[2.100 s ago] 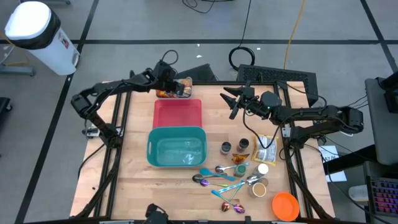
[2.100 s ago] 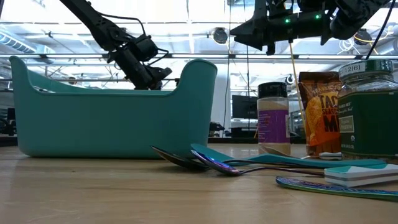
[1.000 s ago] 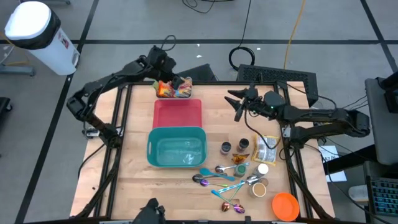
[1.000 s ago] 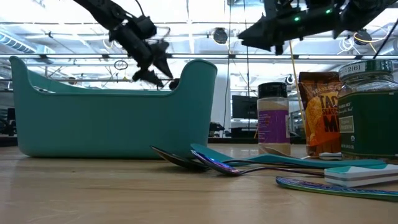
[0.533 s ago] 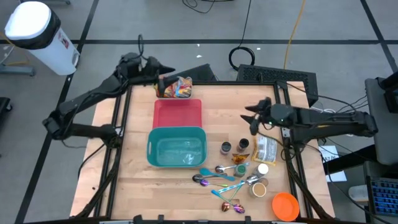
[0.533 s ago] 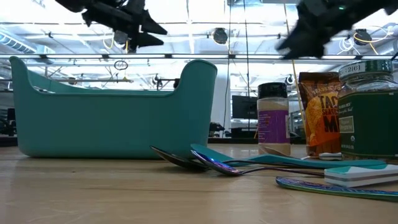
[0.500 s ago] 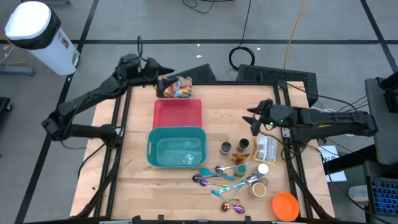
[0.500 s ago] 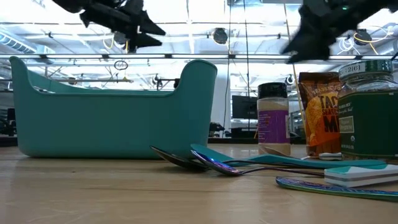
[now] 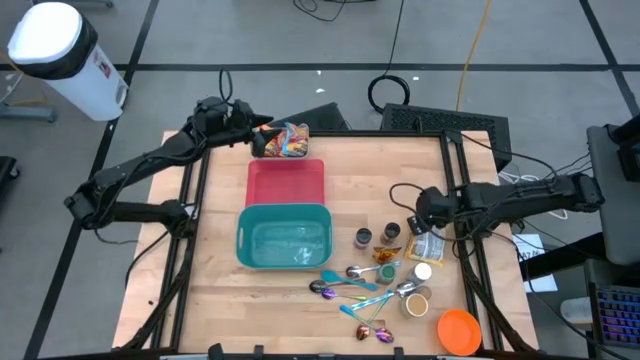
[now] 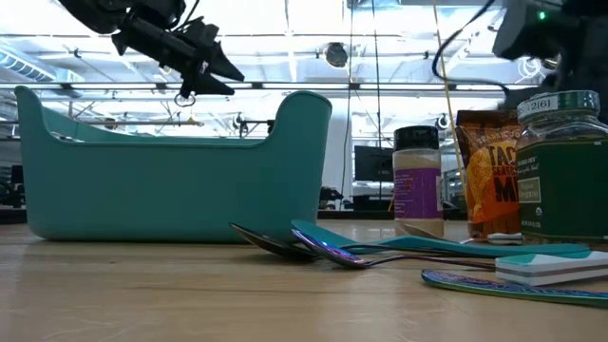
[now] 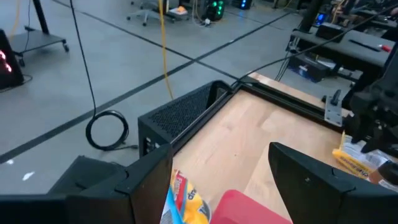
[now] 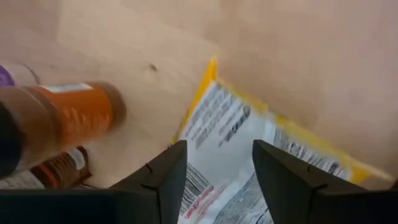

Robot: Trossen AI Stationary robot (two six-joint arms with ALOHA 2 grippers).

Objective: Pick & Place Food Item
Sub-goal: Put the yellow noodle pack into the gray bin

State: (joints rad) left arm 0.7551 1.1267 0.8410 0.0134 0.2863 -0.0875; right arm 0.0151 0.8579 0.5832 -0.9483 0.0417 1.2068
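Note:
A colourful snack bag (image 9: 283, 141) lies at the table's far edge, just behind the red tray (image 9: 286, 185). My left gripper (image 9: 256, 131) hovers open at the bag's left side; the left wrist view shows the bag (image 11: 180, 198) below its spread fingers (image 11: 221, 155). A yellow-edged white packet (image 9: 428, 241) lies flat near the right edge. My right gripper (image 9: 423, 221) points down over the packet's far end, open. In the right wrist view the packet (image 12: 239, 152) shows between and beyond the fingers; whether they touch it, I cannot tell.
A teal bin (image 9: 243, 240) stands in front of the red tray. Small spice bottles (image 9: 364, 237) and an orange-labelled bottle (image 12: 68, 115) stand left of the packet. Spoons (image 9: 355, 285), jars and an orange bowl (image 9: 459, 330) fill the near right.
My left gripper has drawn back from above the snack bag toward the table's far-left corner, opening; the bag lies where it was. My right gripper has swung from the middle of the far side toward the right edge, sunk, and tipped down over the yellow packet.

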